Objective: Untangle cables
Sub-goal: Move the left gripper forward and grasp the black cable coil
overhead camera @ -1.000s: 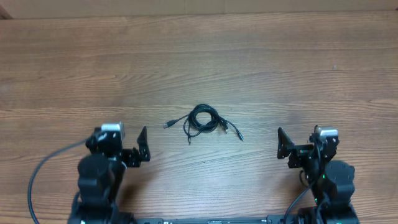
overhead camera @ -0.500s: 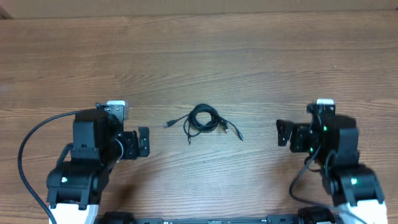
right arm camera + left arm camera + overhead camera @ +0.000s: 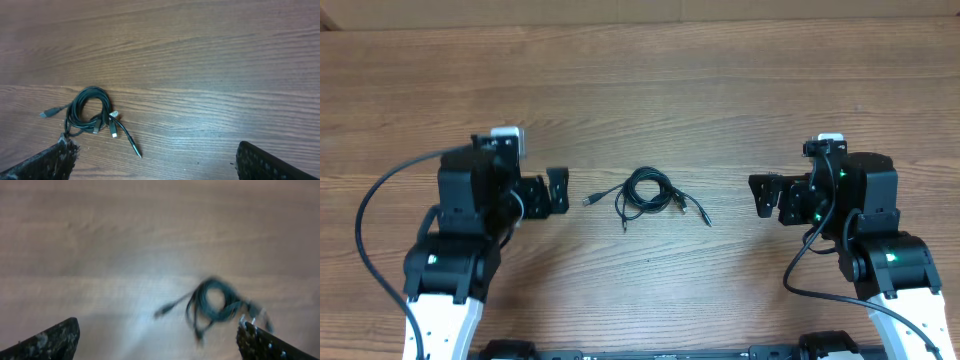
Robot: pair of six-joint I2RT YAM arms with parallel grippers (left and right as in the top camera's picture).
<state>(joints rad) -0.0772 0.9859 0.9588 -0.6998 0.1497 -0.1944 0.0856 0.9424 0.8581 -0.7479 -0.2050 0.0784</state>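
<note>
you see the cables as one small coil of thin black cords, with loose plug ends, some silvery, trailing out. they lie in the middle of the tabletop, a brown wood-grain surface. your left claw and right claw flank the coil, both released, holding nothing.

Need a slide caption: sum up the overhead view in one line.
Left arm and right arm, jaws open, flank the tangled cables lying untouched on the wooden table.
</note>
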